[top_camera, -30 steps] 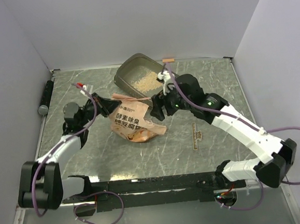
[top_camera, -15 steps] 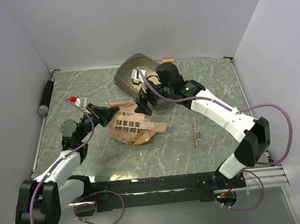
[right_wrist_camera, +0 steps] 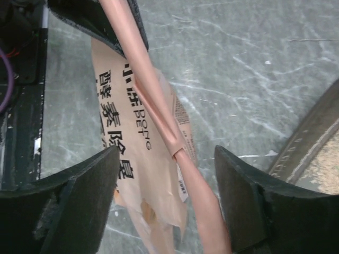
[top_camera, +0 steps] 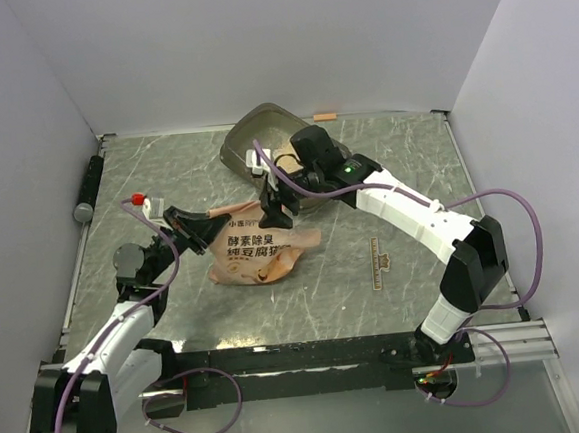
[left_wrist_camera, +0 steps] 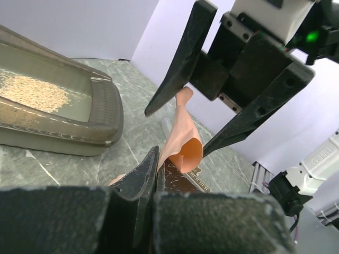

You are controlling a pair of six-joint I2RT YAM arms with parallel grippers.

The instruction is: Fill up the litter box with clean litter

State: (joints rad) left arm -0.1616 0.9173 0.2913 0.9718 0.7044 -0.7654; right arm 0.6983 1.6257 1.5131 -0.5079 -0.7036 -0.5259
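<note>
- Litter box (top_camera: 246, 130), a grey-brown tray, sits on the marbled table (top_camera: 326, 294) just beyond the right gripper's (top_camera: 273, 214) jaws. A shallow patch of pale tan clean litter (left_wrist_camera: 33, 92) is spread over its floor.
- A salmon-pink litter bag (top_camera: 257, 254) lies between the two grippers. Its dark printed characters face up, and most of its body rests on the table on the near side of the jaws.
- The left gripper (top_camera: 218, 222) has its jaws pressed together on the bag's top edge. It holds that edge off the table as a narrow pink strip (right_wrist_camera: 153, 106) running toward the right gripper.
- The right gripper's (right_wrist_camera: 167, 153) jaws stand wide apart and straddle the strip, which passes through the gap between the two black fingers (right_wrist_camera: 85, 196). Neither pad can be seen touching the plastic.
- Seen from the left wrist, the right gripper (left_wrist_camera: 177, 132) hangs points-down directly ahead of the left gripper's (left_wrist_camera: 158, 164) closed tips. The curled end of the bag (left_wrist_camera: 185, 151) sits between its spread fingers, and the tray (left_wrist_camera: 103, 106) lies off to the left of both.
- Seen from the right wrist, the tray's rounded rim (right_wrist_camera: 310, 145) curves past the outer side of one finger. A few grains (right_wrist_camera: 329, 166) show inside it.
</note>
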